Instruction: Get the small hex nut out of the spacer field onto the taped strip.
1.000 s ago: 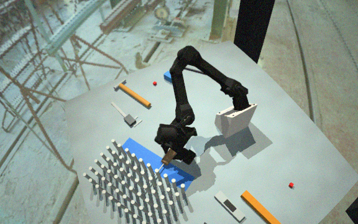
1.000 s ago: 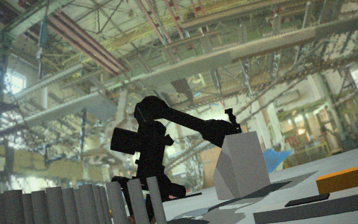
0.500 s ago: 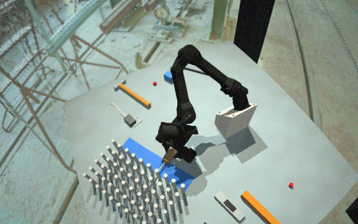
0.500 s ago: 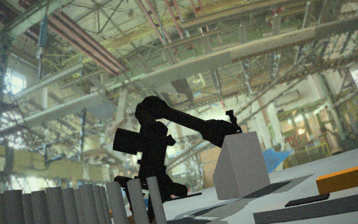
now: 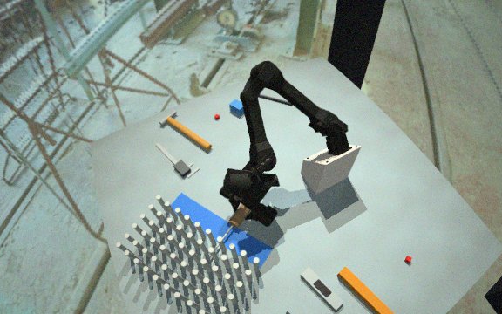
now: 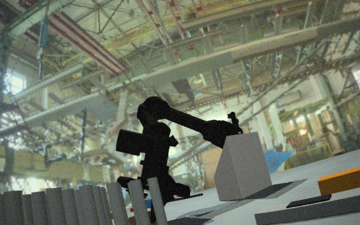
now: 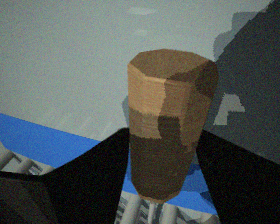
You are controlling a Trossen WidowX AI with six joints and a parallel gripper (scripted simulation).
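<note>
My gripper is shut on the brown wooden handle of a tool, just above the blue taped strip. The tool's thin metal shaft slants down from the handle and runs in among the front row of standing metal spacers. The shaft's far end is hidden among them. The spacers in view stand upright. I cannot make out the hex nut in any view; the spacers, handle and shadow hide parts of the field and strip.
A hammer and a caliper lie behind the strip. A blue cube and a red cube are farther back. A grey-white bar, an orange bar and another red cube lie at the right.
</note>
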